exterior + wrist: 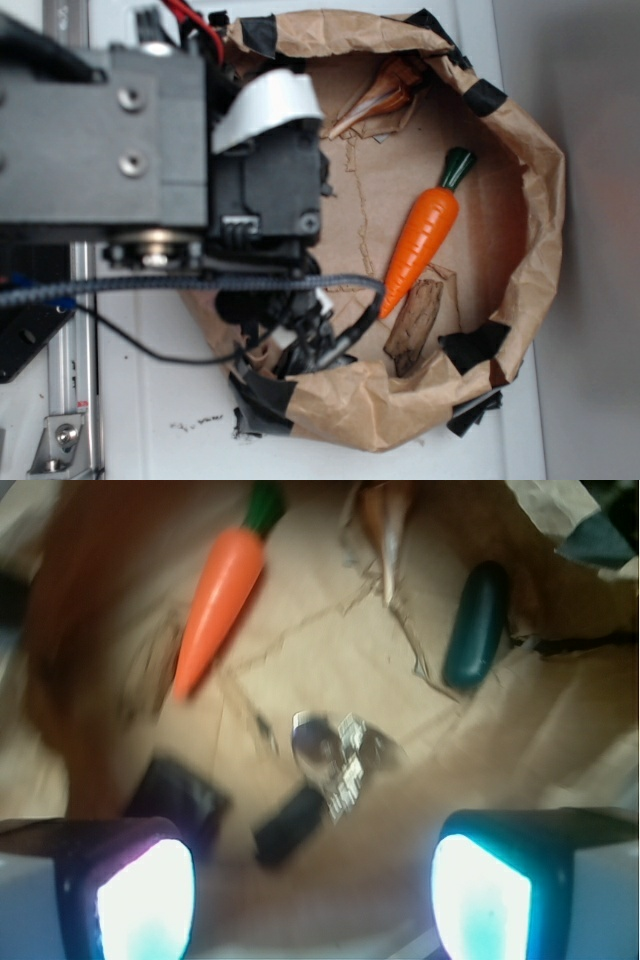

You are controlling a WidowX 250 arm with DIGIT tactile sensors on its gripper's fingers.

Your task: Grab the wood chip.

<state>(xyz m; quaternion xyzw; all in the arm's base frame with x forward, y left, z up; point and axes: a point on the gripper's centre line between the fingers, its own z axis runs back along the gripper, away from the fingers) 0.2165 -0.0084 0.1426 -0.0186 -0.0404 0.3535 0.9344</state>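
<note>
The wood chip (415,325) is a small rough brown piece lying flat on the floor of the brown paper nest (540,210), at its lower right, just below the tip of the orange carrot (425,240). The arm (200,170) covers the nest's left part and hides the fingers in the exterior view; the chip lies well to its right. In the blurred wrist view my gripper (313,880) is open over bare paper, its lit pads (145,900) far apart with nothing between them. The carrot (220,585) shows at upper left there. I cannot make out the chip in that view.
Black tape patches (475,345) sit on the nest's rim. An orange and white seashell (385,95) lies at the far side. The wrist view also shows a dark green oblong object (475,625), a shiny crumpled piece (335,750) and a black piece (288,825).
</note>
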